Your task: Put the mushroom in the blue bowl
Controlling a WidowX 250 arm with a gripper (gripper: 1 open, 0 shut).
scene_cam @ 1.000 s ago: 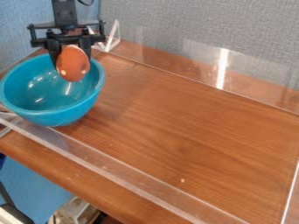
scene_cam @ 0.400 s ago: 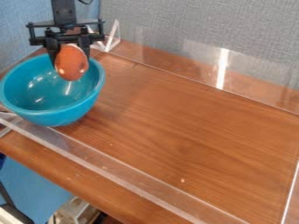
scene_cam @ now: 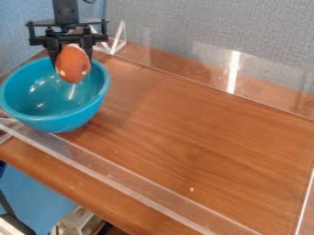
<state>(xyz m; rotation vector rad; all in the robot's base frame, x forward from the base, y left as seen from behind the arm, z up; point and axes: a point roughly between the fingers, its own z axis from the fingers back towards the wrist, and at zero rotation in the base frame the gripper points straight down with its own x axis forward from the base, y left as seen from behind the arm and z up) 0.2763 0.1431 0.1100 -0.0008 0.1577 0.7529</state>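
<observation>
Nearest the viewer, a clear acrylic strip (scene_cam: 147,188) runs along the front edge of a brown wood-grain counter (scene_cam: 208,119). The wide middle of the counter is bare. A second clear acrylic wall (scene_cam: 233,69) stands along the far edge, in front of a grey-blue fabric backdrop (scene_cam: 221,27).

At the left end of the counter sits one blue bowl (scene_cam: 50,99), large, round, deep and glossy turquoise. Its inside looks empty apart from reflections.

Above the far rim of the bowl hangs the single robot arm, its black tool (scene_cam: 72,48) pointing straight down. The tool is clamped on one mushroom (scene_cam: 72,63), gripped near its top. Only the rounded orange-brown cap shows clearly; the stem cannot be made out. The mushroom hangs in the air over the bowl's far inner side, clear of the floor of the bowl. Whether it grazes the rim cannot be told from this angle.

Judging by this, the carrying step looks finished and the release is in hand. The next move calls for the tool to part so the mushroom drops inside, perhaps after shifting a little toward the bowl's centre, since a drop close to the rim could bounce out.

Counted: one arm, one tool, one mushroom, one bowl, two acrylic barriers.
</observation>
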